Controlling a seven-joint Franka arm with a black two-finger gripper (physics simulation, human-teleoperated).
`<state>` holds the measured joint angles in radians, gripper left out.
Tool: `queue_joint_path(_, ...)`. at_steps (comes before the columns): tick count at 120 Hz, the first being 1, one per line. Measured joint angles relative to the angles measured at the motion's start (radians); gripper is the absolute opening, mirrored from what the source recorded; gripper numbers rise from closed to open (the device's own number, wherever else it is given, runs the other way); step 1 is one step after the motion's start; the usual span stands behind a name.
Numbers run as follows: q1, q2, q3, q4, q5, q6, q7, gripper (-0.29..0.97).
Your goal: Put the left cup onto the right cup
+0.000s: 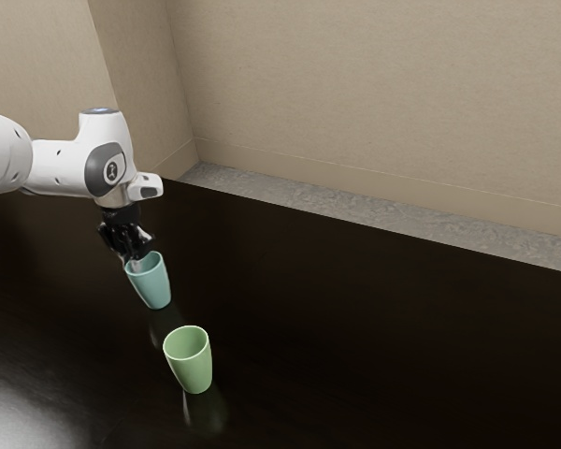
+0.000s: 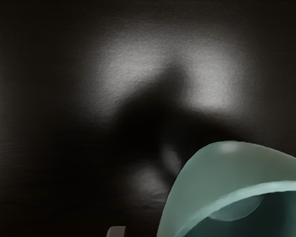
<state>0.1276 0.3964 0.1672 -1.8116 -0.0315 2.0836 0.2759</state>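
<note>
The gripper [image 1: 133, 253] pinches the rim of the blue-green cup [image 1: 151, 281] and holds it tilted over the dark tabletop [image 1: 374, 318]. The green cup [image 1: 188, 358] stands near it, farther from the tabletop's back edge.

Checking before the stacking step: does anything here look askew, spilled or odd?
Nothing stands out. The gripper holds the teal cup by its rim, and the green cup stands upright on the table, apart from it. No spill or damage shows.

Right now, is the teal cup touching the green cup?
Apart. The exterior view shows a strip of dark table between the teal cup and the green cup.
</note>
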Motion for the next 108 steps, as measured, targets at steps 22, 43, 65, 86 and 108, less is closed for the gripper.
queue_joint_path(22,-0.002,0.000,0.000,0.001,0.004,0.002,0.000,-0.07)
queue_joint_path(43,-0.007,-0.005,0.000,0.001,0.005,0.003,-0.003,-0.09)
queue_joint_path(65,-0.011,-0.007,-0.001,0.001,0.004,0.004,-0.007,-0.10)
queue_joint_path(86,-0.013,-0.013,-0.002,0.001,0.004,0.004,-0.010,-0.11)
queue_joint_path(108,-0.038,-0.063,-0.002,0.000,0.006,-0.005,-0.014,-0.11)
